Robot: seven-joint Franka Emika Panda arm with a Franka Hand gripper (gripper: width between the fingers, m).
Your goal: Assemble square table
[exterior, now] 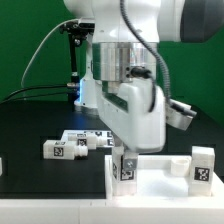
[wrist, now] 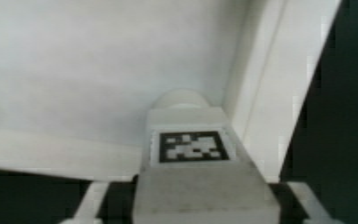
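The hand (exterior: 124,152) pinches an upright leg (exterior: 124,168), its long axis vertical, directly above the square top (exterior: 165,180) at its corner on the exterior view's left, so any seating move appears to run straight down.

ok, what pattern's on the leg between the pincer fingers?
Black-and-white square tag on white leg; wrist view best.

You see a white leg (wrist: 194,113) bearing a blocky black-and-white square tag (wrist: 195,147), a plain white square top (exterior: 160,195), a black table (exterior: 25,125) and a green backdrop (exterior: 30,45).
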